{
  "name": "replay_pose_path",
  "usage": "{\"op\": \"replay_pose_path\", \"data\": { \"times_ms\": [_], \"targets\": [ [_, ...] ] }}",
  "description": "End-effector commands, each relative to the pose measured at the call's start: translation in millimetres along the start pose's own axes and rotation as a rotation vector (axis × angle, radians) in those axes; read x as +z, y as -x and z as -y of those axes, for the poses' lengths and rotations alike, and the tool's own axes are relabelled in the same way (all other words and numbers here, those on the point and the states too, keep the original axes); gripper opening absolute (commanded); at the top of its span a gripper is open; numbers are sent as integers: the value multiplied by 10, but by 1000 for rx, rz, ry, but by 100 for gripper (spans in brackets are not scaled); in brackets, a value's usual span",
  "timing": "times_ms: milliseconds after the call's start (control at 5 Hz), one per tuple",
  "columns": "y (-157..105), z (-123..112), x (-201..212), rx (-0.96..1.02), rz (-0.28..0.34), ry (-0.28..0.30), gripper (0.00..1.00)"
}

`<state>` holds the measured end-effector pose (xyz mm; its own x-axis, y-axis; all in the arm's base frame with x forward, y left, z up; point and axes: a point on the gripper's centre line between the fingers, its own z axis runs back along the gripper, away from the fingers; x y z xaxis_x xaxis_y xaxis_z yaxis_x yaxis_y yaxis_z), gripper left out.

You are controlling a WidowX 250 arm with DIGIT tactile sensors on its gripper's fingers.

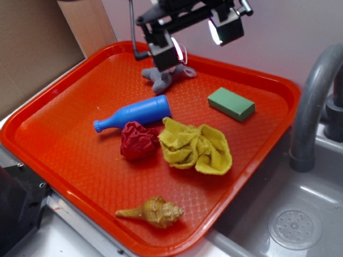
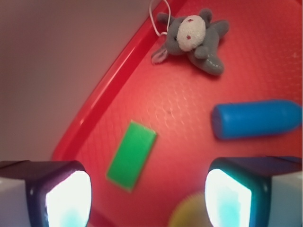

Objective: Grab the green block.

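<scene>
The gripper [image 2: 147, 198] hangs above the far part of the red tray [image 1: 64, 160]. Its two fingers [image 2: 59, 194] stand wide apart and hold nothing. The green block [image 1: 231, 104] lies flat on the tray near the far right rim, well apart from the gripper. Under the arm lies a grey plush mouse [image 1: 163, 76]. Near the middle lie a blue bottle [image 1: 134, 114], a crumpled red cloth [image 1: 138, 140] and a yellow towel [image 1: 195, 147]. A shell [image 1: 153, 212] lies near the front rim.
</scene>
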<state>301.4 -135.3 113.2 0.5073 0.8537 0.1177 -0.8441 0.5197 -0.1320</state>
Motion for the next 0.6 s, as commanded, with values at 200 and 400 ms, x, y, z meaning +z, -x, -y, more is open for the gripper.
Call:
{"op": "replay_pose_path", "data": {
  "times_ms": [200,400],
  "targets": [
    [-141,97,-466,168,-74,14,100],
    [-33,111,-582,173,-103,9,100]
  ]
}}
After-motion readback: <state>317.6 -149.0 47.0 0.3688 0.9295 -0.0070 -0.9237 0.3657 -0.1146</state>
